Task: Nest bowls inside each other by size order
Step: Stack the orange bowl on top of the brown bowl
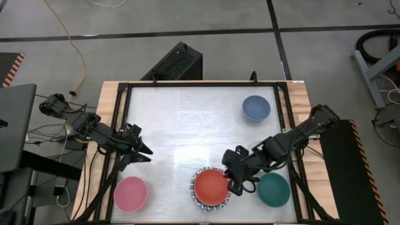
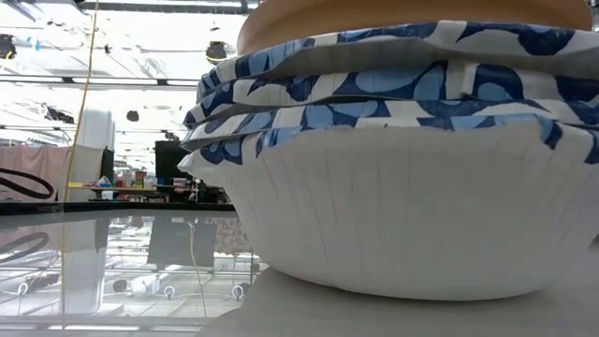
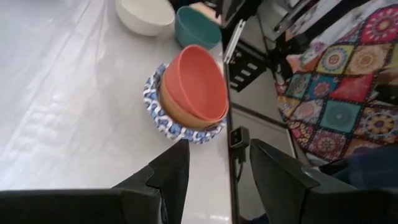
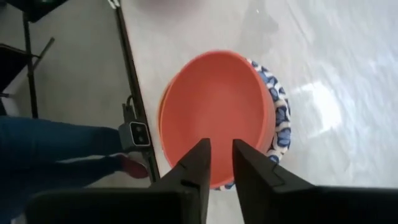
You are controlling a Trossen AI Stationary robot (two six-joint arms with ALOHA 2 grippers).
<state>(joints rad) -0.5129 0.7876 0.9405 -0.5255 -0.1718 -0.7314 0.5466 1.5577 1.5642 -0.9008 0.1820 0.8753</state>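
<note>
A stack of bowls point(image 1: 211, 187) stands near the table's front edge. White bowls with blue patterned rims point(image 2: 374, 84) are at the bottom, an orange bowl point(image 3: 177, 106) sits in them, and a red bowl point(image 4: 214, 112) lies on top. My right gripper point(image 4: 221, 144) hovers above the red bowl's right side point(image 1: 236, 182), its fingers a narrow gap apart with nothing between them. My left gripper point(image 1: 147, 152) waits open at the table's left, clear of the bowls. Pink point(image 1: 130, 193), teal point(image 1: 274, 189) and blue point(image 1: 256, 107) bowls stand alone. A cream bowl point(image 3: 145, 14) shows in the left wrist view.
A black table frame point(image 1: 119, 125) runs round the work surface. Bare tabletop point(image 1: 187, 119) lies in the middle and far left. In the right wrist view a person's leg and shoe point(image 4: 62, 152) show beyond the table's near edge. A patchwork cloth point(image 3: 336, 74) hangs beyond the table.
</note>
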